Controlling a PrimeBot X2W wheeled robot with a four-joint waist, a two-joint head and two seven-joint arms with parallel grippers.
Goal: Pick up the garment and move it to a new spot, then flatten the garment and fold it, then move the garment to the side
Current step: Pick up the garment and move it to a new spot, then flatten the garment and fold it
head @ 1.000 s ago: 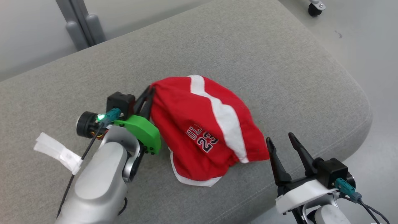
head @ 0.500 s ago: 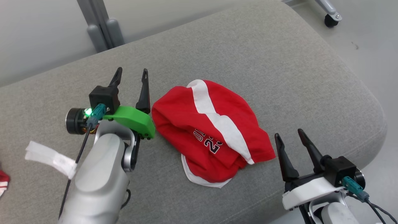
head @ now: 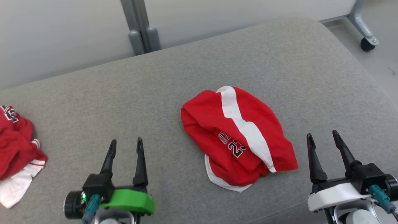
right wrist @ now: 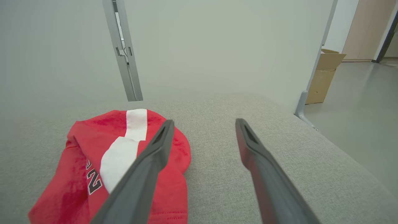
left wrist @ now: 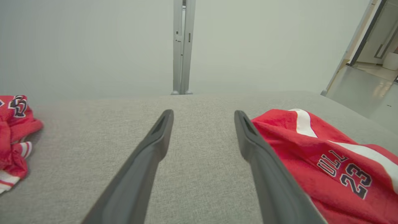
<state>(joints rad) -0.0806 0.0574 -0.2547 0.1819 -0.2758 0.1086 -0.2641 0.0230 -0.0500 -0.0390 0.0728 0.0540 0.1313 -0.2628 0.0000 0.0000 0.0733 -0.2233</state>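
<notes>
Red garment (head: 203, 119), lettering (head: 232, 145) partly under folds.

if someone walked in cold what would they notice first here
The red garment with a white stripe and the number 23, lying crumpled in the middle of the grey cushion. Next, the left gripper and right gripper flanking it low in the head view, jaws open and empty. A second red garment lies bunched at the cushion's left edge.
</notes>
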